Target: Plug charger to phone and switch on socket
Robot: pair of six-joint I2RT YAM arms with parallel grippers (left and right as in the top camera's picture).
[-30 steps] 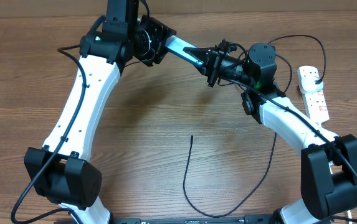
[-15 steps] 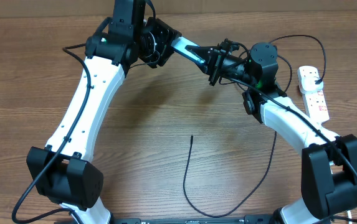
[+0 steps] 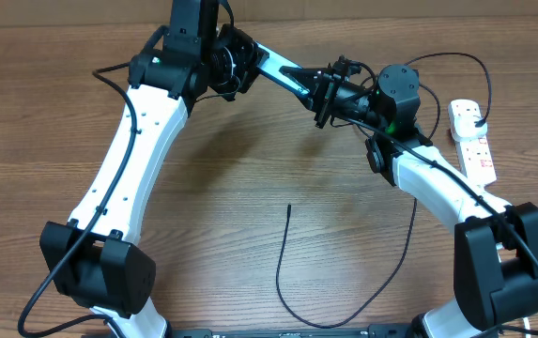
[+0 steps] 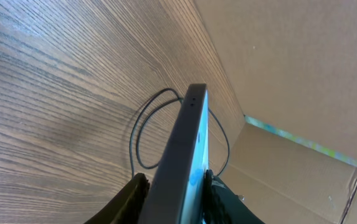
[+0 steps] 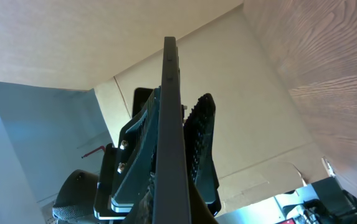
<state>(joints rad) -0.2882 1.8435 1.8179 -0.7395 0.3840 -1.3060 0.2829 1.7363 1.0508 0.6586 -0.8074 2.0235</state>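
Glimpses are all we get of the slim, dark-edged cyan phone [image 3: 283, 76], aloft over the wood-grain desk's [image 3: 250, 169] far middle, left end effector [image 4: 173, 186] closing on one end, right end effector [image 3: 320, 94] closed on the other.

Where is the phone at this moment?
Overhead, the phone is at upper centre, between the left gripper and the right gripper, left of the socket.
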